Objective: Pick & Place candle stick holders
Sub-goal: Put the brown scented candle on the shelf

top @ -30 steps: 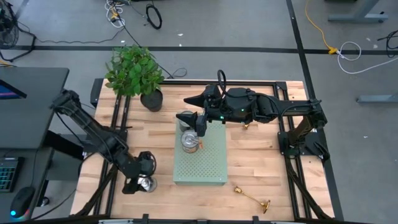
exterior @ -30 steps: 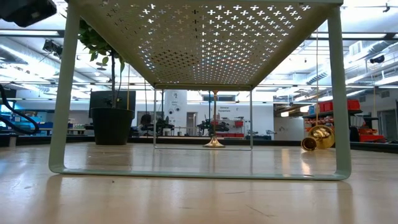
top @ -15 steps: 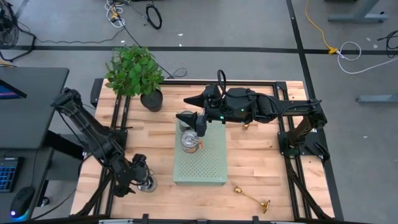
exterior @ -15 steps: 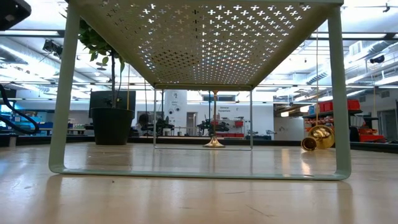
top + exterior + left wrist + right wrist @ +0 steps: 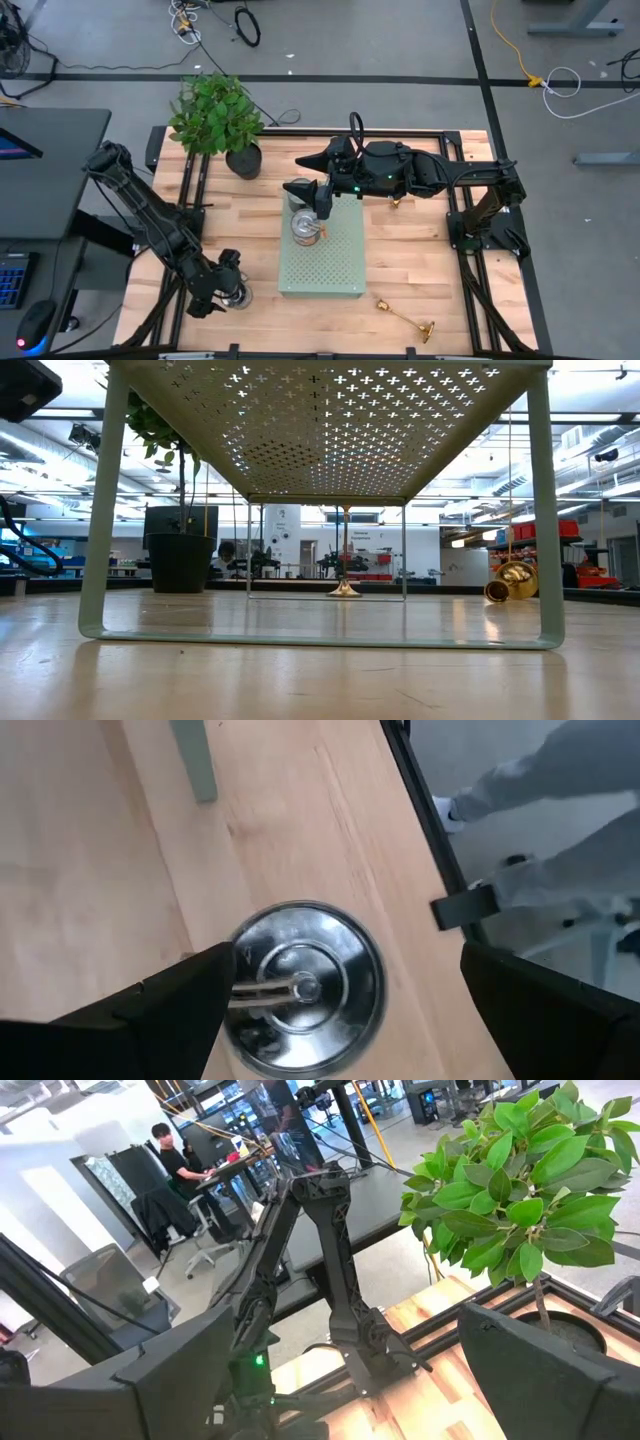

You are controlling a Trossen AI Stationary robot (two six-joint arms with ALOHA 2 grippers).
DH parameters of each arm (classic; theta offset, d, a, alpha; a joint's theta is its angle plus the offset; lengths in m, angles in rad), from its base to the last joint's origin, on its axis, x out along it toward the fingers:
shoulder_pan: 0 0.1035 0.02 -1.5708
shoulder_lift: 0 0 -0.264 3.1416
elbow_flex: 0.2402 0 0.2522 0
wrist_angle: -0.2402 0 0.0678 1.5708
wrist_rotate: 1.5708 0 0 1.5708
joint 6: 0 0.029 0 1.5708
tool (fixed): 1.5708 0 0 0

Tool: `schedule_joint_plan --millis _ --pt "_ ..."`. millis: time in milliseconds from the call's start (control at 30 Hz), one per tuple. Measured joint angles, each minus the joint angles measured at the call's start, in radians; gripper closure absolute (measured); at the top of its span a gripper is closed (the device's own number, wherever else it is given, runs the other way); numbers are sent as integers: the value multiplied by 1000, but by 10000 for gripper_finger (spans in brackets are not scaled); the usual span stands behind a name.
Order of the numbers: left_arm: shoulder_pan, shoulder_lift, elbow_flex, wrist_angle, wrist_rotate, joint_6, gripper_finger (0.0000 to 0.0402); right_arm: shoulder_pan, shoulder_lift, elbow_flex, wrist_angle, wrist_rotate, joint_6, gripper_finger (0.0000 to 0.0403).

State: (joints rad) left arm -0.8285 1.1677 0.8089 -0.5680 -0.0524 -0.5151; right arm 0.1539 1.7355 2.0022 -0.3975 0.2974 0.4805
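A silvery candle stick holder (image 5: 305,985) stands on its round base on the wooden table near the near left corner; it also shows in the high view (image 5: 239,296). My left gripper (image 5: 350,960) is open above it, pointing down, one finger over the base's rim and the other well clear. I cannot tell whether it touches. A second silvery holder (image 5: 305,225) stands on the green perforated stand (image 5: 335,270). My right gripper (image 5: 300,175) is open over the stand's far end. One brass holder (image 5: 405,320) lies on its side at the near right. Another (image 5: 397,202) stands by the right arm.
A potted plant (image 5: 215,115) stands at the far left corner. In the low view the stand's legs (image 5: 100,510) frame the upright brass holder (image 5: 345,588) and the lying one (image 5: 510,580). A person sits at a desk (image 5: 170,1150) beyond the table; a person's legs (image 5: 560,810) show beside the table's edge.
My left gripper has shifted a little toward the table's left edge and turned slightly above the silvery holder, which has kept its place on the table.
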Motion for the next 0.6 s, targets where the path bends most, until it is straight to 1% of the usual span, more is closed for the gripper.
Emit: schedule_joint_plan --millis 200,300,367,600 --pt "0 52 0 3 16 50 5 0 0 0 0 0 0 14" --pt "0 75 0 7 -8 64 5 0 0 0 0 0 0 14" --pt "0 78 0 11 -35 68 5 0 0 0 0 0 0 14" --pt "0 78 0 36 -33 82 5 0 0 0 0 0 0 14"
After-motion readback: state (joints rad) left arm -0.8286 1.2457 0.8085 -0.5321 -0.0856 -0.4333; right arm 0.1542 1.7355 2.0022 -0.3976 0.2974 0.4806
